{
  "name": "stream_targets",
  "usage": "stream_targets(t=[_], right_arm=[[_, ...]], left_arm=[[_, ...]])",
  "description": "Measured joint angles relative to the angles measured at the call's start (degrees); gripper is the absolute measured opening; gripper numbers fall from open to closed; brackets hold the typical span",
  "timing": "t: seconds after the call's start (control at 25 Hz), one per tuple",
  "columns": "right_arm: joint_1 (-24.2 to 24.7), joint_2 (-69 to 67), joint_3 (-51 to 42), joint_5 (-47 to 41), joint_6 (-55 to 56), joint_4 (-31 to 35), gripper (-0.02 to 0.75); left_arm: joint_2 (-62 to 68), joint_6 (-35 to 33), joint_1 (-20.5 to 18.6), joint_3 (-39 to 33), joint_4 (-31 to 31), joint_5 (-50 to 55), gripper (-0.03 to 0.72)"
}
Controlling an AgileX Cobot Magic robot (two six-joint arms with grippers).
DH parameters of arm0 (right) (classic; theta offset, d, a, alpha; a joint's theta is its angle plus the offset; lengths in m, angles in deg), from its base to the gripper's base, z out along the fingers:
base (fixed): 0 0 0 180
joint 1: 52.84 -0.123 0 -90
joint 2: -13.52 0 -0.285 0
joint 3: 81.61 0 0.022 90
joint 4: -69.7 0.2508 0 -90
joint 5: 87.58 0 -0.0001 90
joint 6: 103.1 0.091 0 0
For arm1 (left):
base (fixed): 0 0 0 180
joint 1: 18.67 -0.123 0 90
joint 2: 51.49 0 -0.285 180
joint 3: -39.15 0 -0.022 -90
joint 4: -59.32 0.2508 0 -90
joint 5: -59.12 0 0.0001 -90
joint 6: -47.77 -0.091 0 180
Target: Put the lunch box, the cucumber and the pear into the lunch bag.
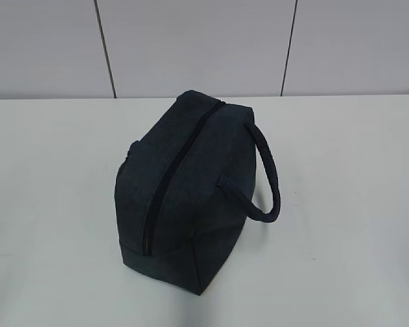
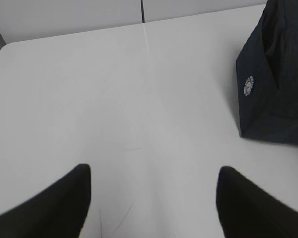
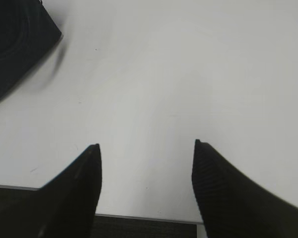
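The dark navy lunch bag (image 1: pixel 184 184) stands in the middle of the white table (image 1: pixel 341 204), its long top zipper closed and one thick looped handle (image 1: pixel 267 178) hanging to its right. No arm shows in the exterior view. My left gripper (image 2: pixel 154 171) is open over bare table, with the lunch bag (image 2: pixel 275 84) off to its right. My right gripper (image 3: pixel 146 146) is open above the table's near edge, with a corner of the lunch bag (image 3: pixel 15 44) at upper left. The lunch box, the cucumber and the pear are out of view.
A grey panelled wall (image 1: pixel 204 44) closes off the far side of the table. The table's near edge (image 3: pixel 149 218) runs just under my right gripper's fingertips.
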Motion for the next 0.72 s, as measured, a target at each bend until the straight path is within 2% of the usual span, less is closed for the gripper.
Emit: stream_targets(t=[0.72], right_arm=[[0.0,0.0,0.0,0.0,0.0,0.0,0.456]], left_arm=[[0.0,0.0,0.0,0.0,0.0,0.0,0.465]])
